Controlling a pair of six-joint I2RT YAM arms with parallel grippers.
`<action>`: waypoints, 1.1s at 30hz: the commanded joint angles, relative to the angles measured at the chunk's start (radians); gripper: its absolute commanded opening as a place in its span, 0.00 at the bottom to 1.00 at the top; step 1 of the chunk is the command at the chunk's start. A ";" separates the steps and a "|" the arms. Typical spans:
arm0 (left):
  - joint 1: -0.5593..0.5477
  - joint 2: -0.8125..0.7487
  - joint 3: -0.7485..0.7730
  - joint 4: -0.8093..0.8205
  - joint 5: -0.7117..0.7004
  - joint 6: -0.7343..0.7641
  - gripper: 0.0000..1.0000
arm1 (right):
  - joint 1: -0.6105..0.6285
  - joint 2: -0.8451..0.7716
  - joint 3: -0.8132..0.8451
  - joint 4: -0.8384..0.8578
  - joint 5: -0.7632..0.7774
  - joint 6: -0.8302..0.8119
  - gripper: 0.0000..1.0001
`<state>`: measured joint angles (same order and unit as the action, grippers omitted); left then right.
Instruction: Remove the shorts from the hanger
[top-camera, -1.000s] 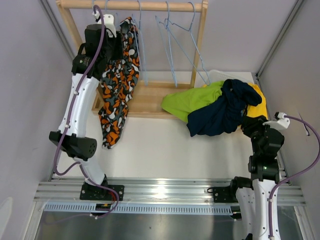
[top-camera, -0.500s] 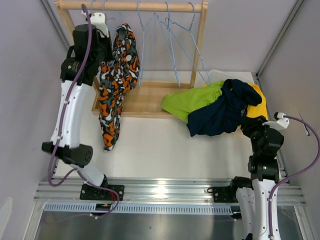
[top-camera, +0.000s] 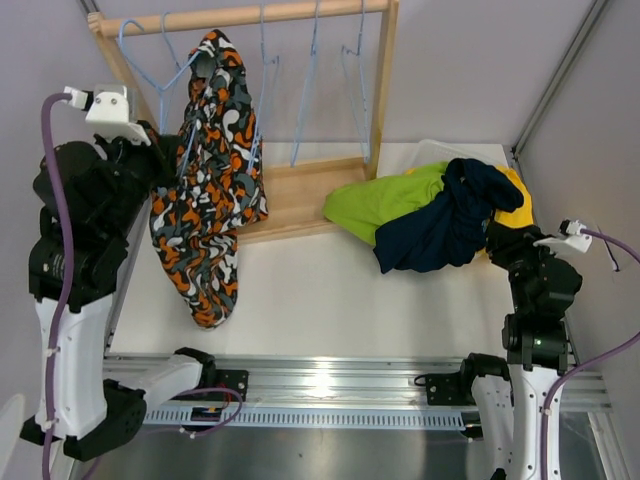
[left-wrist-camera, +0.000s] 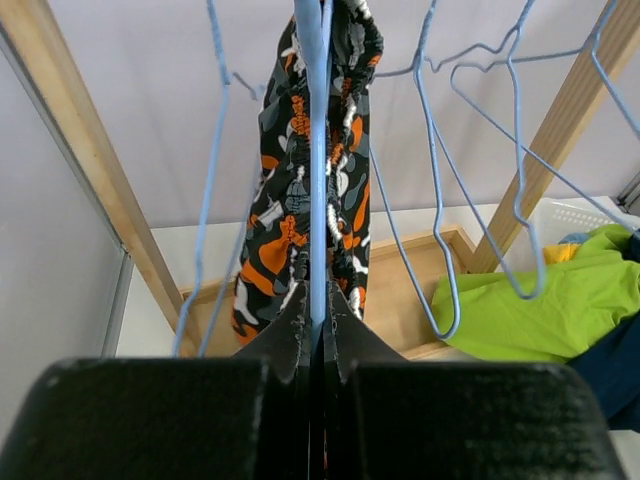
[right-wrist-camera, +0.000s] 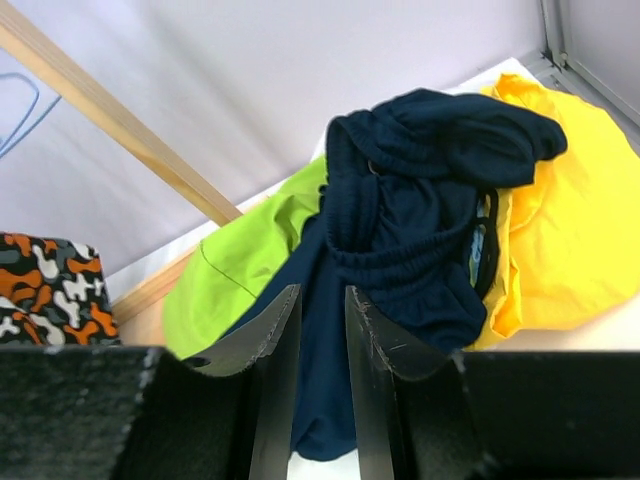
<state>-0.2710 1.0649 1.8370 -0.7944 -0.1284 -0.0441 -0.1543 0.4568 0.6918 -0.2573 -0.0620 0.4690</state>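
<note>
The orange-black-white patterned shorts (top-camera: 205, 200) hang from a blue wire hanger (left-wrist-camera: 318, 150) on the wooden rack (top-camera: 250, 15). My left gripper (top-camera: 165, 160) is shut on that hanger's wire, just left of the shorts; in the left wrist view (left-wrist-camera: 320, 310) the wire runs straight between the closed fingers, with the shorts (left-wrist-camera: 310, 200) behind. The lime green (top-camera: 385, 200), navy (top-camera: 450, 220) and yellow (top-camera: 515, 205) shorts lie piled on the table at the right. My right gripper (top-camera: 500, 240) is slightly open and empty just in front of the navy pair (right-wrist-camera: 400, 230). The light blue pair is hidden.
Several empty blue hangers (top-camera: 310, 90) hang on the rack rod. The rack's wooden base (top-camera: 300, 195) sits at the back middle. A white basket (left-wrist-camera: 580, 215) stands behind the pile. Grey walls close both sides; a metal rail (top-camera: 320, 385) runs along the near edge.
My left arm has pulled back left and toward the near side with the hanger. The patterned shorts swung out with it. The rack has shifted left and sits skewed. The right arm barely moved.
</note>
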 joint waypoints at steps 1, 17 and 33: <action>-0.004 0.098 0.022 0.057 0.036 0.004 0.00 | 0.007 -0.007 0.066 -0.011 -0.032 -0.013 0.31; -0.368 -0.126 -0.361 -0.322 0.081 -0.115 0.00 | 0.093 0.039 0.044 0.290 -0.683 -0.006 0.99; -0.590 -0.100 0.071 -0.284 0.341 -0.194 0.00 | 0.581 0.184 0.206 0.105 -0.463 -0.222 0.99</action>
<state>-0.8509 0.9150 1.7241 -1.1606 0.0978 -0.2352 0.3885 0.6304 0.8360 -0.1825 -0.6113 0.2928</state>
